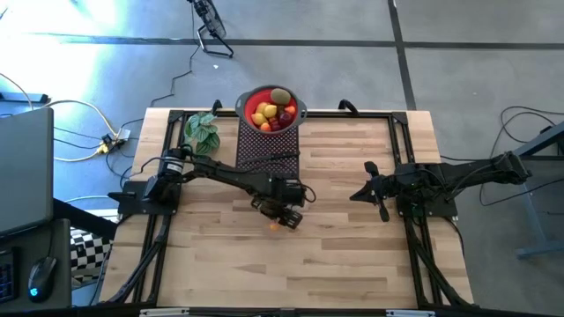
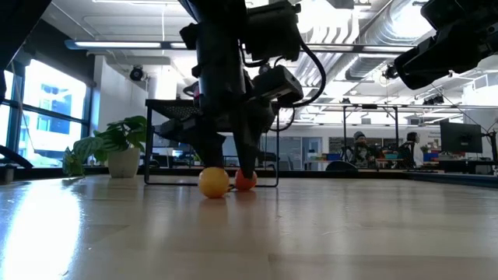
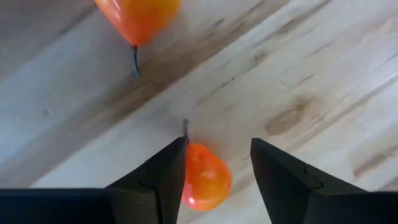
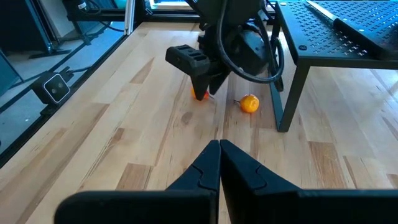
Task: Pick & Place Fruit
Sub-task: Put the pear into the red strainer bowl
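Two small orange fruits lie on the wooden table. My left gripper (image 3: pixel 219 146) points down over the redder one (image 3: pixel 205 180), open, with a finger on each side of it. The other, yellower orange fruit (image 3: pixel 140 18), with a dark stem, rests on the table just beyond. In the low view both the redder fruit (image 2: pixel 246 181) and the yellower fruit (image 2: pixel 214 183) sit on the tabletop under my left gripper (image 2: pixel 229 167). A red bowl (image 1: pixel 247 99) at the far edge holds several more fruits (image 1: pixel 271 110). My right gripper (image 4: pixel 219 149) waits shut at the right. My left gripper comes from above with its fingers astride the redder orange fruit, which rests on the table. The fruit's side (image 3: pixel 189 177) lies close against one finger (image 3: pixel 168 174), and a gap shows to the other. Whether that finger touches it, I cannot tell.
A black perforated rack (image 1: pixel 269 145) stands between the bowl and my left gripper, its legs on the table. A green leafy plant (image 1: pixel 201 130) stands at the far left. Bare wood lies toward the near edge and between the two arms.
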Controlling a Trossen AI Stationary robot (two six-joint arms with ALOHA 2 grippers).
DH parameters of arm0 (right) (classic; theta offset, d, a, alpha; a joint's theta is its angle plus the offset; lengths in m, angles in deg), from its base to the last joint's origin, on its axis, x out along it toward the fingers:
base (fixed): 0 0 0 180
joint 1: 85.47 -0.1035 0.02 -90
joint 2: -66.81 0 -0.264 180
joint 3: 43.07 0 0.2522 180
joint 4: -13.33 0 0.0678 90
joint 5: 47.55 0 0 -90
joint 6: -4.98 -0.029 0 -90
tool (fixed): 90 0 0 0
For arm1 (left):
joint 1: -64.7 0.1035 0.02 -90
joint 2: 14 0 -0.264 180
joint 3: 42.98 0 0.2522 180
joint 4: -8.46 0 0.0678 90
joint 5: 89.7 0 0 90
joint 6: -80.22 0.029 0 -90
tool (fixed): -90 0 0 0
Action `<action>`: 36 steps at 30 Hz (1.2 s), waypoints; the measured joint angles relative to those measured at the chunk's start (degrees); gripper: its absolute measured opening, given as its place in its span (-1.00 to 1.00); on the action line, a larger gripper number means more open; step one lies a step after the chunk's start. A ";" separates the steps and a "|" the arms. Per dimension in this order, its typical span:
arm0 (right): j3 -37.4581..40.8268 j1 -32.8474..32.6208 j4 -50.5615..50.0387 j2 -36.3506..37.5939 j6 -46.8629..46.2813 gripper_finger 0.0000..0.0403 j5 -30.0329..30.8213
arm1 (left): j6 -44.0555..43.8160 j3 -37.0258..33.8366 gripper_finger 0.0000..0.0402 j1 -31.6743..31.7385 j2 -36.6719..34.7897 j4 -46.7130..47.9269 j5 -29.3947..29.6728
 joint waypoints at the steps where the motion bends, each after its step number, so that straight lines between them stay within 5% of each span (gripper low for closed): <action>1: 0.00 0.00 -0.01 0.00 0.00 -0.99 0.00 | -0.77 0.00 -0.13 0.00 0.00 -0.02 -1.04; 14: 0.00 0.01 0.01 -2.47 0.00 -0.99 0.02 | -0.39 0.00 -0.11 0.00 0.00 1.20 -0.73; 20: 0.00 0.01 0.04 -4.77 0.00 -0.99 0.00 | 1.20 0.00 0.10 0.00 0.00 1.32 0.67; 36: 0.00 0.00 3.13 -5.75 0.48 -0.99 -0.17 | 4.98 0.00 0.18 -1.54 0.00 6.30 -5.36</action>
